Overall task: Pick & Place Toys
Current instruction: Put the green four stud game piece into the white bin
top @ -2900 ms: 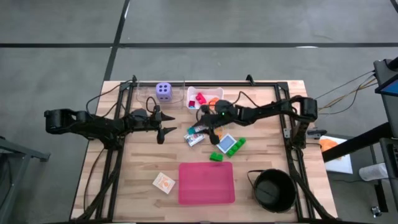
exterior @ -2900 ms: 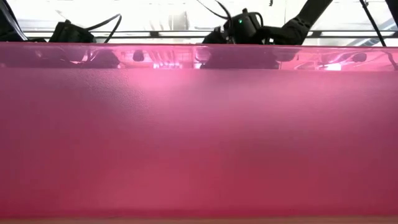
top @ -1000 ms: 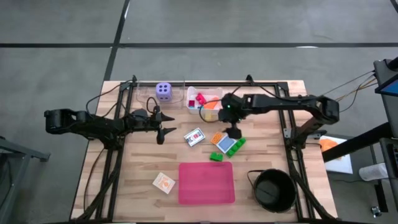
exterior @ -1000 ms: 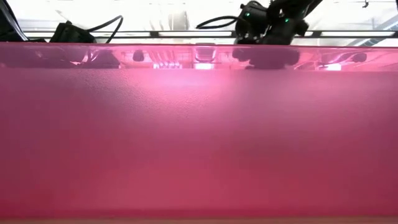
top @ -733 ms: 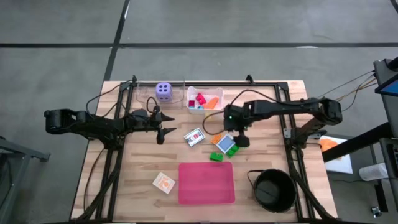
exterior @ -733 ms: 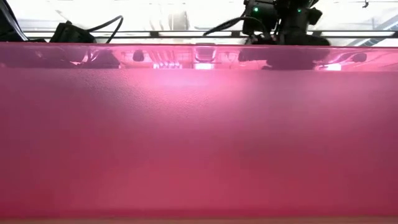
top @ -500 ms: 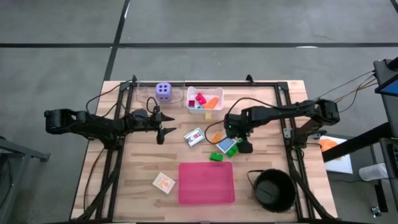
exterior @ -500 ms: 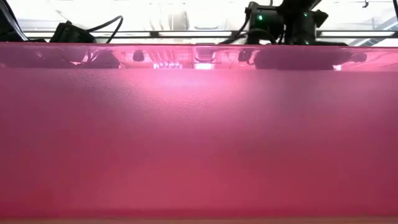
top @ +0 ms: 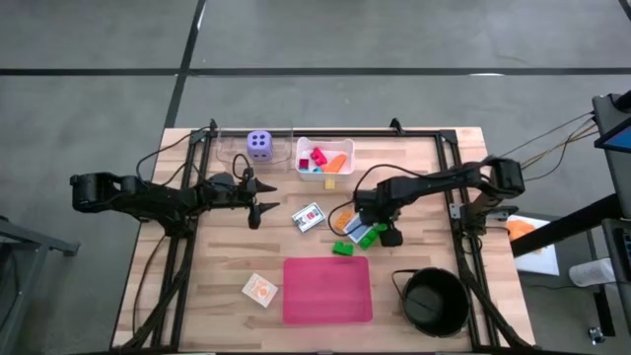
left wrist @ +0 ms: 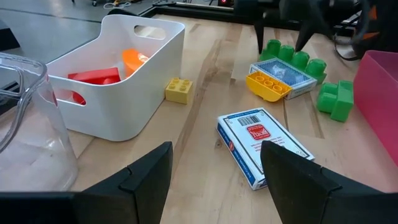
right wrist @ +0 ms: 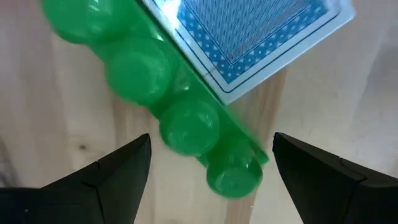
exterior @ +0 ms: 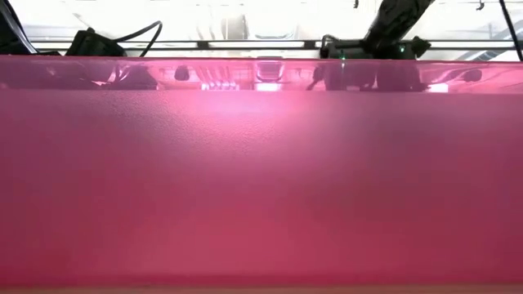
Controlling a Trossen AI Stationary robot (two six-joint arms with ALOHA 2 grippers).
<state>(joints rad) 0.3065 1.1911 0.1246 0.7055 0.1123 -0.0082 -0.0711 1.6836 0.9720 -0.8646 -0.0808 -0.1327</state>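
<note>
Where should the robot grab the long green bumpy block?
Best across its two long flat sides, near the free end, coming straight down. The long green studded plastic block lies flat with the blue patterned card box lying along one edge; the right tool hangs open above it.

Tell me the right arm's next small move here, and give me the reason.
Probably lower the right claw a little more and close it on the long green block. In the right wrist view its two fingers stand open on either side of that block, which lies on the wood with a blue card box lying right beside it. The left claw waits, open, near the purple die.
</note>
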